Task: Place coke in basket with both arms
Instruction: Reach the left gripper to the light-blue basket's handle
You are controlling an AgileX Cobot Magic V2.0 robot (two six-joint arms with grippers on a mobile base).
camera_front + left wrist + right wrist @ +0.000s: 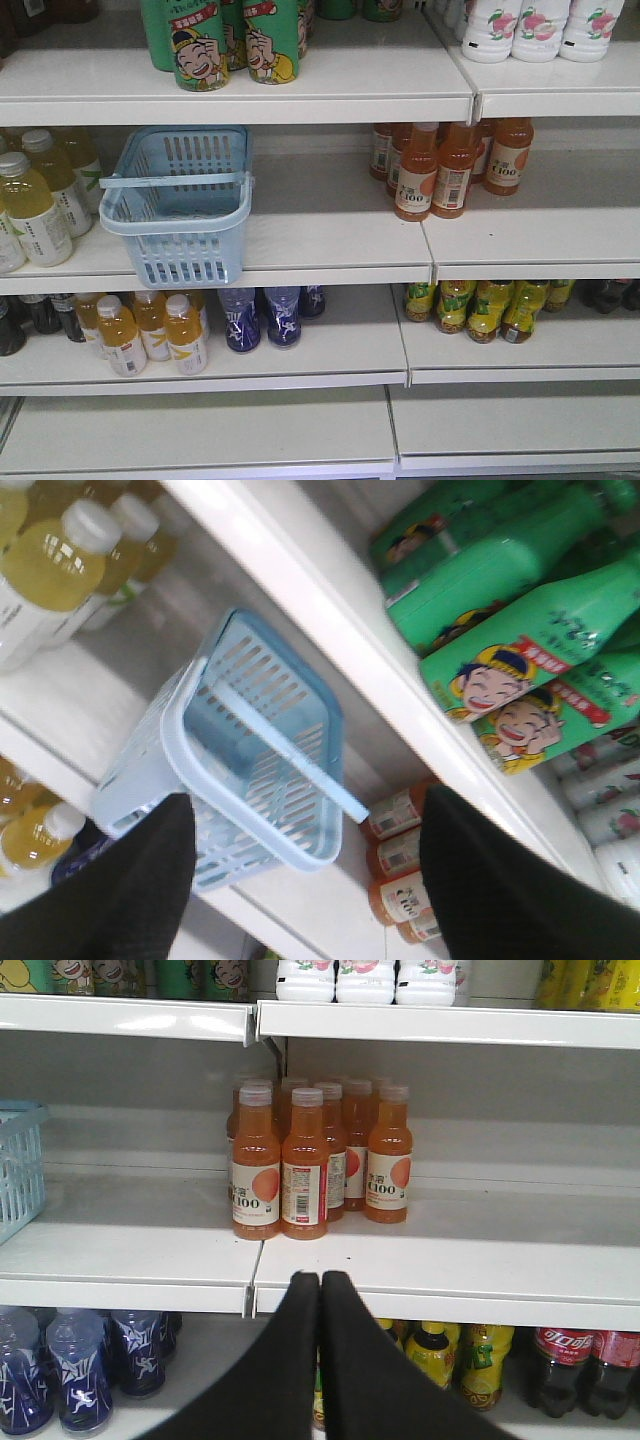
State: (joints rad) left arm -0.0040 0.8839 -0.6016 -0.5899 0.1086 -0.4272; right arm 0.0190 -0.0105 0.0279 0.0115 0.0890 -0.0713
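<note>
Ok, coke visible in the R wrist cam, so target ID is clear. Only red-label things in sight are the dark cola bottles (560,1360), bottom right of the R wrist view; those are the coke.

Main risk: basket (185,258) sits on the mid shelf (330,245) right at the front lip, w/ a handle (170,181) lying across its mouth. A dropped can could hit that bar and bounce out, and a bump could shove the basket off the edge.

Pose: left end effector (310,820) is rolled sideways and aimed at the basket, fingers spread wide, nothing between them. Right end effector (320,1282) is level, facing the orange bottles (300,1170), fingers pressed together, empty.
</note>
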